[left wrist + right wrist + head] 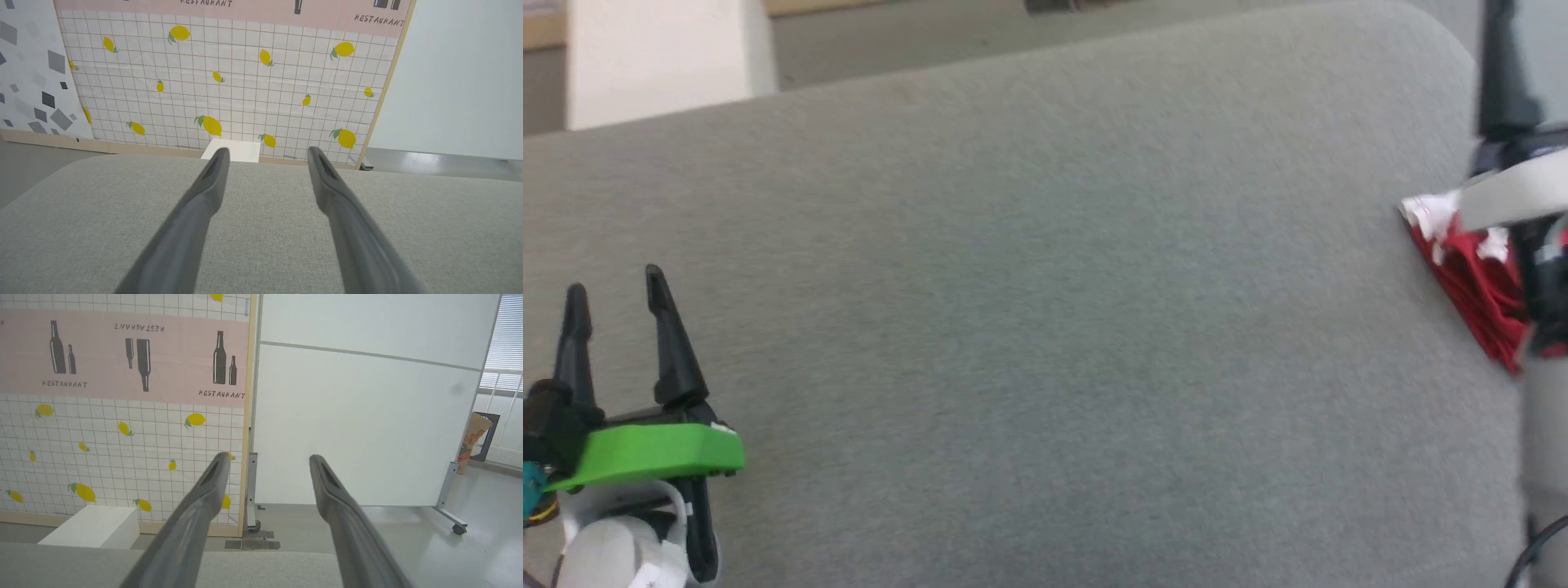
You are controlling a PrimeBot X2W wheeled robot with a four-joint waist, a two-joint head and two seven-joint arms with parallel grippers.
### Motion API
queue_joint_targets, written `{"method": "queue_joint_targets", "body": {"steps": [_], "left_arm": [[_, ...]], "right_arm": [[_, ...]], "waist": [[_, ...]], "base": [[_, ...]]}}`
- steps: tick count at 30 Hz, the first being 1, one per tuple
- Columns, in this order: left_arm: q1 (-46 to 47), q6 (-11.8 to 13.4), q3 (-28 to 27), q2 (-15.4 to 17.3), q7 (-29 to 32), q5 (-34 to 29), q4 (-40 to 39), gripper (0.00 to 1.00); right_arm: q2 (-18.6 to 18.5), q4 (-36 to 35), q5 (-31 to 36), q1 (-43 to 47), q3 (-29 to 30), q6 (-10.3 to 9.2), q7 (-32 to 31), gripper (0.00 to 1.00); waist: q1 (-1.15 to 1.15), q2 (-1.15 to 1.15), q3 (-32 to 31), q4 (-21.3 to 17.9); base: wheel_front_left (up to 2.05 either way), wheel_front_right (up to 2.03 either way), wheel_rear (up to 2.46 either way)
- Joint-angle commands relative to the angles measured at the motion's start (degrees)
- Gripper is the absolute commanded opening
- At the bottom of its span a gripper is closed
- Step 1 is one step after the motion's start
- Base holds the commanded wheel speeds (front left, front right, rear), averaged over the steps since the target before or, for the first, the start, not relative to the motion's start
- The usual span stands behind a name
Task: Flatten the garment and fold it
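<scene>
Grippers, two, both spread wide with nothing held. Left gripper point(267, 150): two dark fingers well apart, bare grey fabric between them, nothing gripped. In the head view it sits at the lower left over the cushion point(1045, 327), on a green bracket point(658, 453), fingers pointing up the view.

Right gripper point(268, 456): two fingers parted just as wide, gap empty. It looks past the cushion's far edge at the room. In the head view one dark finger of that arm stands at the upper right edge, with arm parts below it; I can't make out the second finger there.

Garment point(1474, 278): one, red with white trim, bunched in a compact heap at the right edge of the cushion. It is partly covered by the right arm, so its full outline can't be read. It is well apart from the left gripper and between neither pair of fingers.

Beyond the cushion: one white block point(94, 524) on the floor against one lemon-print grid panel point(229, 81). A pink band point(122, 355) on that panel carries bottle prints in three groups. One white partition point(359, 424) on castors stands beside the panel.
</scene>
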State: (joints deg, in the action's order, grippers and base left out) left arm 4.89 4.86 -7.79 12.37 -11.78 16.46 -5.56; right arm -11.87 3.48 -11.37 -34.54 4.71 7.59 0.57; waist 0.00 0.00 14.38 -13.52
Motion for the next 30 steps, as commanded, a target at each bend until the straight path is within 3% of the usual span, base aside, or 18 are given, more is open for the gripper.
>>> {"method": "queue_joint_targets", "body": {"steps": [1,5,9,19,30], "left_arm": [[-0.3,0.2,0.4,-0.3,-0.4,-0.1,0.5,1.0],[0.8,0.5,1.5,-1.2,-0.8,-0.3,2.0,1.0],[1.6,0.7,2.7,-2.2,-1.1,-0.5,3.4,1.0],[1.5,0.7,5.6,-3.7,-1.9,-1.5,8.7,1.0],[1.4,-1.2,10.1,-3.8,-1.7,-3.1,14.7,1.0]], "right_arm": [[1.4,-0.9,0.3,1.8,-1.0,-0.1,1.3,1.0],[6.8,-2.2,1.2,6.6,-0.8,-0.1,6.8,1.0],[8.7,-0.4,2.0,11.0,-0.8,-0.1,10.4,1.0],[9.0,7.7,-2.4,20.3,-2.1,-0.1,13.7,1.0],[9.0,10.2,-0.7,27.4,-2.2,-0.1,14.1,1.0]], "waist": [[0.0,0.0,-6.3,6.7],[0.0,0.0,-7.8,9.8],[0.0,0.0,-9.2,11.8],[0.0,0.0,-12.2,13.8],[0.0,0.0,-14.6,14.2]], "base": [[0.0,0.0,0.0],[0.0,0.0,0.0],[0.0,0.0,0.0],[0.0,0.0,0.0],[0.0,0.0,0.0]]}}
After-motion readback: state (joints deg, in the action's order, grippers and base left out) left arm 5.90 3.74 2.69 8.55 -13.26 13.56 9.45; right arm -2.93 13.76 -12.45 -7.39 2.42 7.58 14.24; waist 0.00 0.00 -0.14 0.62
